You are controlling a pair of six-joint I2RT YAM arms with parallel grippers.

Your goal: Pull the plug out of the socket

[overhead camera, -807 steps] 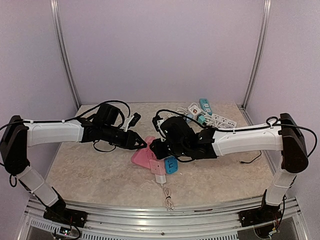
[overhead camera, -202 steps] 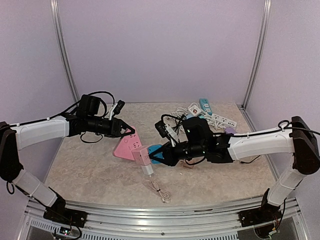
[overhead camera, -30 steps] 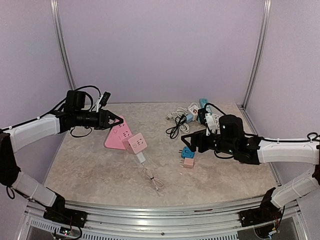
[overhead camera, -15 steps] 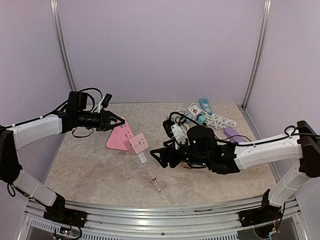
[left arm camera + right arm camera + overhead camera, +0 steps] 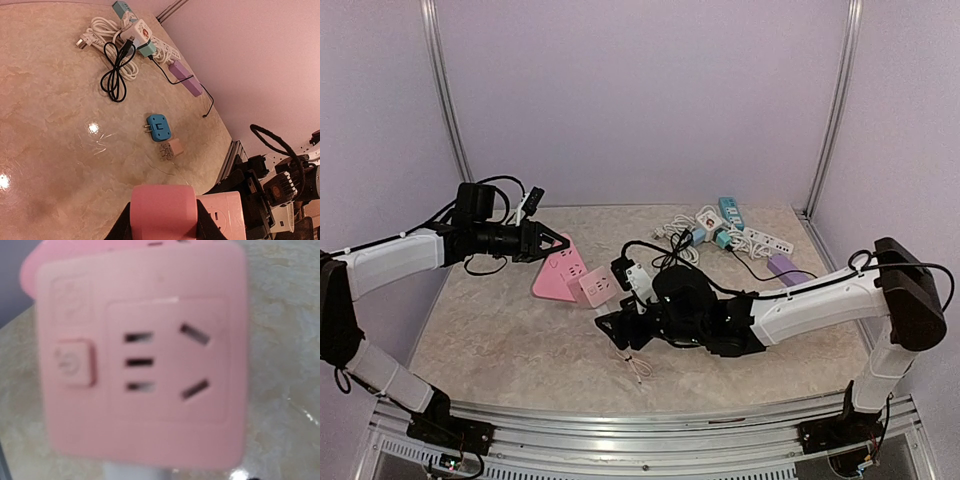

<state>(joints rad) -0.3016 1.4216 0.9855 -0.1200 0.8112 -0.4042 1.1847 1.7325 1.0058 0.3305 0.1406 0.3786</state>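
Note:
My left gripper (image 5: 558, 243) (image 5: 163, 219) is shut on the top of the pink triangular socket block (image 5: 552, 277) (image 5: 162, 205), which it holds at the table's left. A pink cube socket (image 5: 597, 290) (image 5: 226, 214) (image 5: 140, 360) sits against that block, its outlet face filling the right wrist view. A white plug (image 5: 134, 473) sticks out of the cube's near side, and its thin cable (image 5: 637, 367) trails toward the front. My right gripper (image 5: 612, 327) sits just in front of the cube at the plug, its fingers spread. They do not show in the right wrist view.
A blue adapter (image 5: 158, 127) and a small pink plug (image 5: 170, 149) lie loose mid-table. At the back right lie a pile of white and teal power strips (image 5: 730, 225), a coiled black cable (image 5: 117, 72) and a purple strip (image 5: 786, 268). Metal frame posts (image 5: 833, 110) bound the back.
My right arm has moved leftward to the pink cube's plug. The left gripper keeps its hold on the pink block and has moved up and to the left.

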